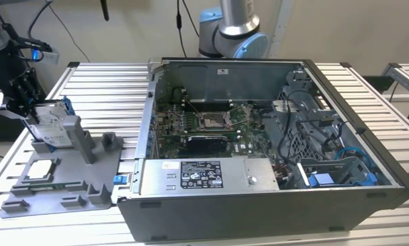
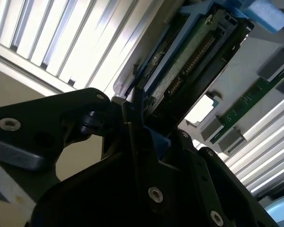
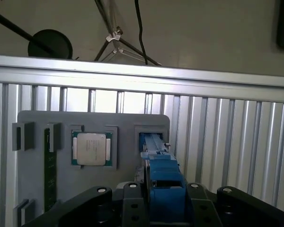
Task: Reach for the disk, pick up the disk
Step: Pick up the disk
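Gripper point(image 3: 164, 189) sits nearest the lens in the first wrist view, jaws narrow and clamped on the blue rail of the disk point(image 3: 154, 142). Disk stands on edge in its slot in the grey holder point(image 1: 61, 192), at the exterior view's left. I note a risk: the grip is on the plastic rail alone. The disk could tilt, jam against the slot walls and drag the holder, or slip free.

Soft, even light, seemingly from overhead, fills the exterior view. The computer case point(image 1: 259, 218) is shadowed inside, and the table slats point(image 1: 102, 87) at its nine o'clock are bright. In the second wrist view the slats glare white against the near-black gripper point(image 2: 135, 108).
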Available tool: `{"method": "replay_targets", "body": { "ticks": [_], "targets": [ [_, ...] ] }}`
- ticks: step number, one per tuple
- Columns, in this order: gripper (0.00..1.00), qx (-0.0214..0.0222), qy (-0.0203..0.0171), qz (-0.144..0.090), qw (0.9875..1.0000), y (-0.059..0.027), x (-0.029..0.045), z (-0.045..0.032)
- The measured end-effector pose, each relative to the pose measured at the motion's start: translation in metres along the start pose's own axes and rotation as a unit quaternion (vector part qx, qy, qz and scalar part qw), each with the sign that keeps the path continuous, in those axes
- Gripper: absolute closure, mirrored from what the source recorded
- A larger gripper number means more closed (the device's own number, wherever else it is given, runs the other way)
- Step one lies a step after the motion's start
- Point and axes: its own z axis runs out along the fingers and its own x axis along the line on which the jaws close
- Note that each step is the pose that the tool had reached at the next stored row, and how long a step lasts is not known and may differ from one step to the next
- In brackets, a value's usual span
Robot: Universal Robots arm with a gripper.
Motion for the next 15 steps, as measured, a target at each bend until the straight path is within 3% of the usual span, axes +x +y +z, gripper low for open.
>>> {"method": "replay_targets", "body": {
  "ticks": [15],
  "targets": [
    [1.00,0.0001,0.0002,0.000,1.0000,0.0044,-0.0031,-0.0663]
  ]
}}
